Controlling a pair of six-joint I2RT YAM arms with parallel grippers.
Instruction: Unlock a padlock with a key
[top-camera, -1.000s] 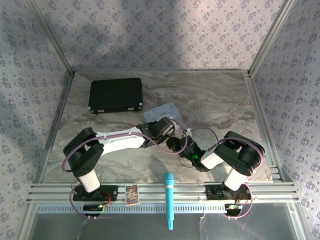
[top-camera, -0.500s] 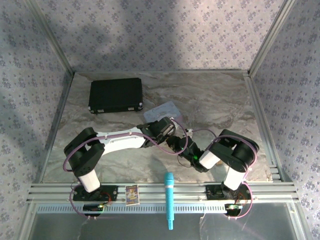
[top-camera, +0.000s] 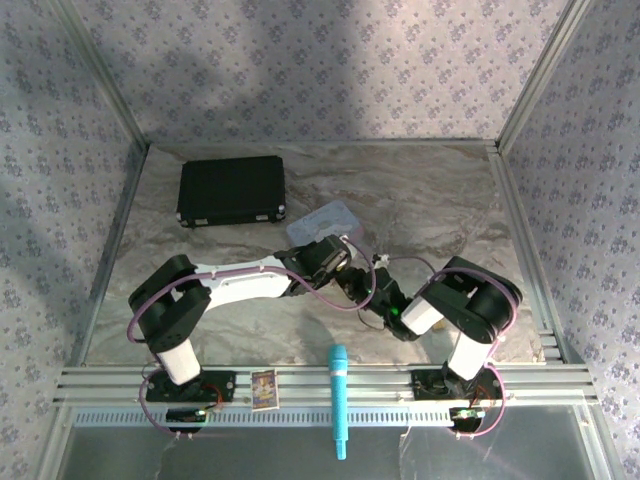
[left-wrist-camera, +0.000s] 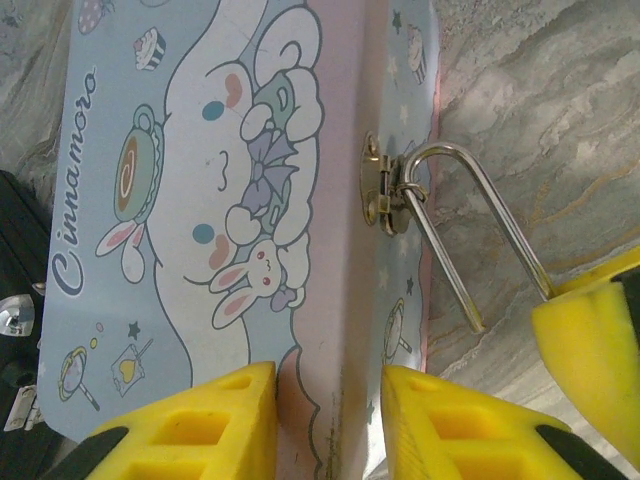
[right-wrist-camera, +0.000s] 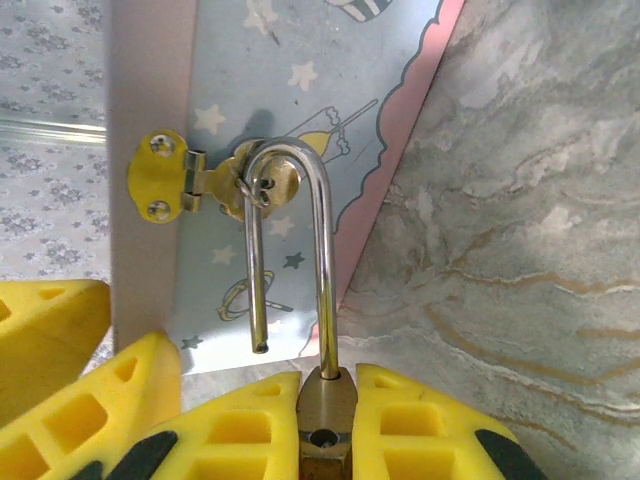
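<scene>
The padlock's (right-wrist-camera: 326, 418) brass body sits between the yellow fingers of my right gripper (right-wrist-camera: 327, 385), which is shut on it. Its silver shackle (right-wrist-camera: 322, 250) passes through the brass hasp (right-wrist-camera: 165, 180) of the pastel tin (right-wrist-camera: 290, 90). One shackle leg hangs free of the body, its end bare. My left gripper (left-wrist-camera: 330, 425) is shut on the tin's (left-wrist-camera: 200, 200) front edge, one finger on the lid and one on the side wall. In the left wrist view the shackle (left-wrist-camera: 480, 200) runs to a right-gripper finger (left-wrist-camera: 590, 340). From above, both grippers meet beside the tin (top-camera: 325, 218). The key is out of view.
A black case (top-camera: 232, 190) lies at the back left of the marble table. A turquoise stick (top-camera: 339, 400) crosses the front rail, with a small card (top-camera: 264, 388) to its left. Aluminium frame posts and patterned walls close in the sides.
The right arm's elbow has drawn in to the left and its wrist has edged slightly toward the tin. The left arm has stayed put.
</scene>
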